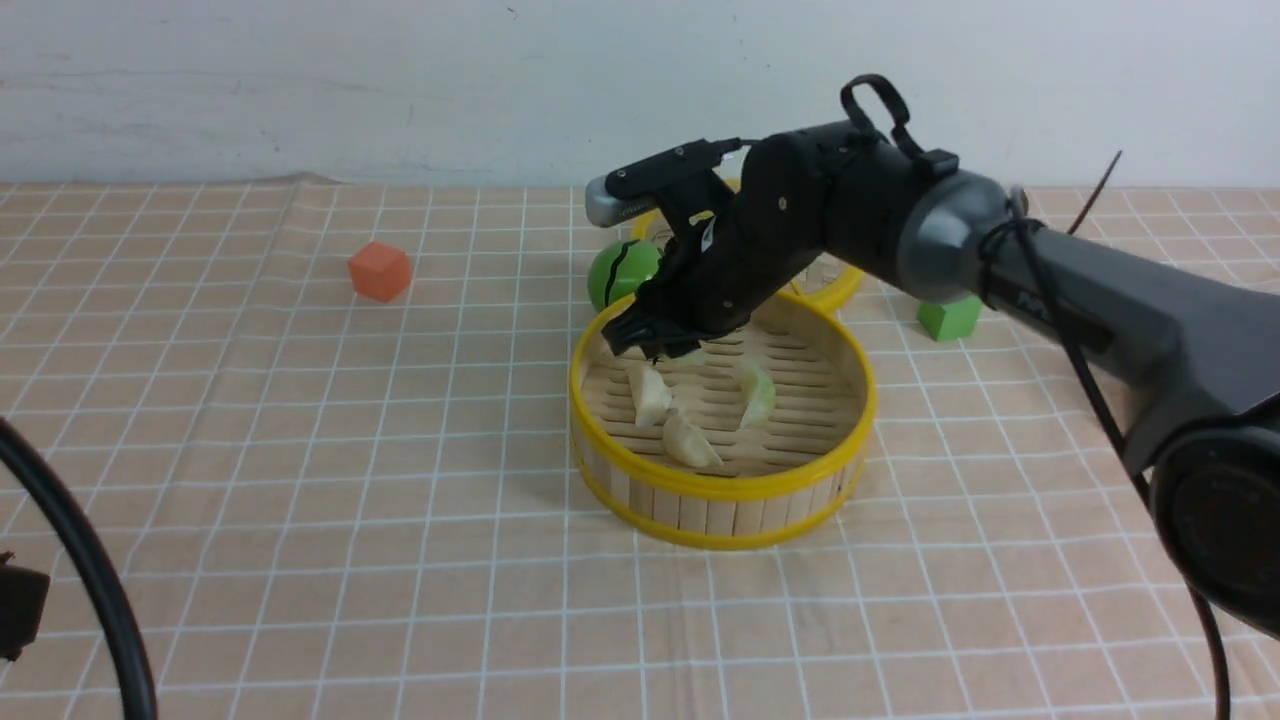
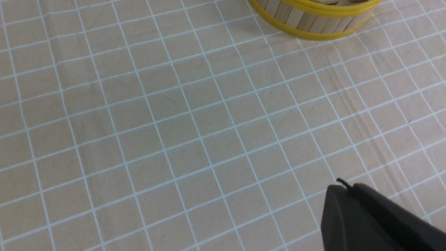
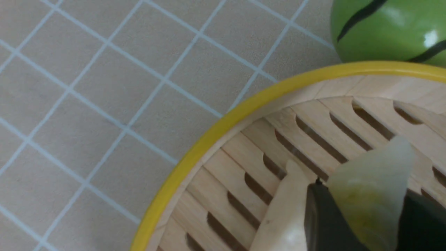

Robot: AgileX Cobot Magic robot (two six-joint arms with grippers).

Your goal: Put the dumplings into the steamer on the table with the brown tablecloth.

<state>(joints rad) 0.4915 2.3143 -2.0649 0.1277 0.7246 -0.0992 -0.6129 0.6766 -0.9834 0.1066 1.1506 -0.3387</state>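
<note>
The steamer (image 1: 722, 500), a round bamboo basket with yellow rims, stands mid-table on the brown tablecloth (image 1: 300, 450). On its slatted floor lie two cream dumplings (image 1: 648, 396) (image 1: 690, 441) and a pale green one (image 1: 758, 393). My right gripper (image 1: 648, 336) hangs just inside the far-left rim, shut on another pale green dumpling (image 3: 374, 174) held between both fingers (image 3: 322, 219) above the slats. Beside that finger lies a cream dumpling (image 3: 282, 216). My left gripper (image 2: 343, 190) is shut and empty, high over bare cloth, well short of the steamer wall (image 2: 313, 21).
A green striped ball (image 1: 620, 272) sits right behind the steamer's far-left rim. The yellow-rimmed lid (image 1: 835, 288) lies behind the right arm. An orange cube (image 1: 380, 271) is at the far left and a green cube (image 1: 948, 318) at the right.
</note>
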